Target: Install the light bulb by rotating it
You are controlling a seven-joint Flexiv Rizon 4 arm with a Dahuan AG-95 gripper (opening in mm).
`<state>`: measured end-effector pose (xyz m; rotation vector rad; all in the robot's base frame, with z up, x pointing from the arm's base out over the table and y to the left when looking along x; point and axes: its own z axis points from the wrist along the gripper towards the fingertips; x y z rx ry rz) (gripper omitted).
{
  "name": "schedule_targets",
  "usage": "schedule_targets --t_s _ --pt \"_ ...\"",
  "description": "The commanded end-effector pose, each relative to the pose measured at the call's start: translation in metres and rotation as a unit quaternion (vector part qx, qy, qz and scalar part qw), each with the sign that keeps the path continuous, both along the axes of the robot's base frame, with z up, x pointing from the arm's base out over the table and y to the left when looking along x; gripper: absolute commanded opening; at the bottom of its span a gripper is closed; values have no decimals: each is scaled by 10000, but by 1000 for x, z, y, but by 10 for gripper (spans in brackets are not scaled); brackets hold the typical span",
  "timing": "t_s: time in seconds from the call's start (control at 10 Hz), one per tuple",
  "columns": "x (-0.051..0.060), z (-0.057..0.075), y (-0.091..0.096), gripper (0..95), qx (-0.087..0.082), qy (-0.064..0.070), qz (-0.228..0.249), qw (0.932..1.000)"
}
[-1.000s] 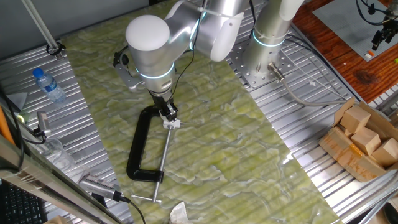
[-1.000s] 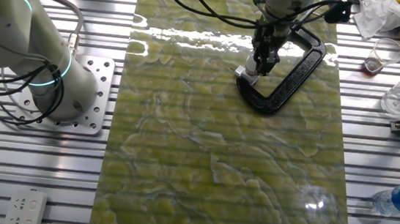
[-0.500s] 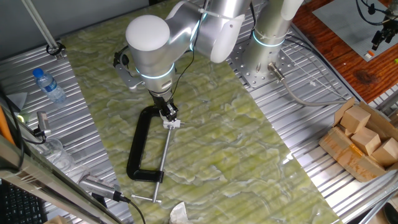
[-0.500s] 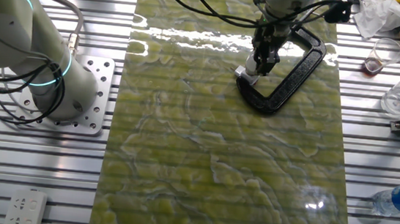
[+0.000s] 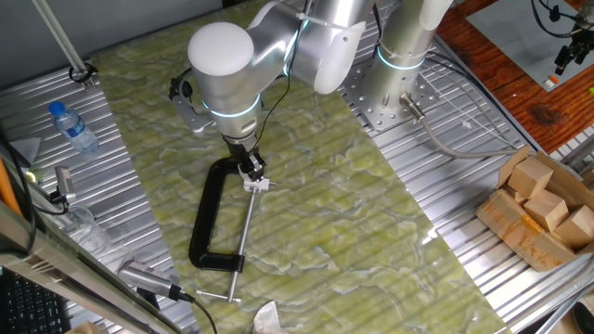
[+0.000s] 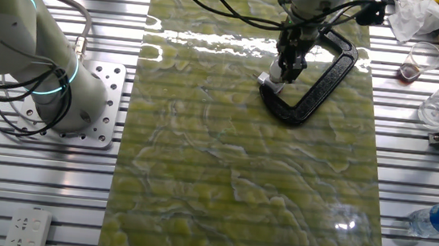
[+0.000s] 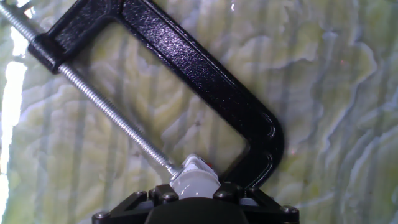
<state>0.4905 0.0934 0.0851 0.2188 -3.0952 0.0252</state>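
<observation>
plastic bottle: a small clear water bottle with a blue cap (image 5: pixel 72 127) lies on the ribbed metal table (image 5: pixel 445 223) near its left edge, off the mat.
mat: a green-yellow marbled sheet (image 5: pixel 353 232) covers the middle of the table.
clamp: a big black metal c-clamp (image 5: pixel 206 215) lies flat left of the mat's centre, its long threaded steel screw (image 5: pixel 244 227) running along the open side.
bulb: the small pale grey-white rounded light bulb (image 7: pixel 194 183) sits at the screw's tip, inside the clamp's mouth, close to the curved black corner.
gripper: the black two-finger gripper (image 5: pixel 251 173) reaches down from the silver arm, and the bulb sits right between its tips. the hand view shows the bulb at the finger bases, so i judge it closed narrow on the bulb, though the contact itself is hidden.
handling: the bulb looks light, smooth and likely slippery, and probably fragile. i'd take it around its widest round part, firm enough not to slip while turning, never crushing.
wooden blocks: pale cubes in a cardboard tray (image 5: pixel 543 209) sit by the table's right edge.
</observation>
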Motion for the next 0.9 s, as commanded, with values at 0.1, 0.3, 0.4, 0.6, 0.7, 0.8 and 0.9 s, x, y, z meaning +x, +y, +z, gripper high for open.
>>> schedule_targets --t_s 0.1,0.3,0.4,0.6,0.7,0.8,0.9 --pt "0 0 0 190 1 -2 3 10000" --pt "0 1 0 760 -258 86 867 9959" --pt "0 1 0 760 -250 83 853 9960" --pt "0 1 0 760 -229 59 860 9960" --pt "0 1 0 760 -206 56 1013 9946" --pt "0 1 0 760 -161 57 1441 9894" --pt "0 1 0 760 -86 59 2113 9774"
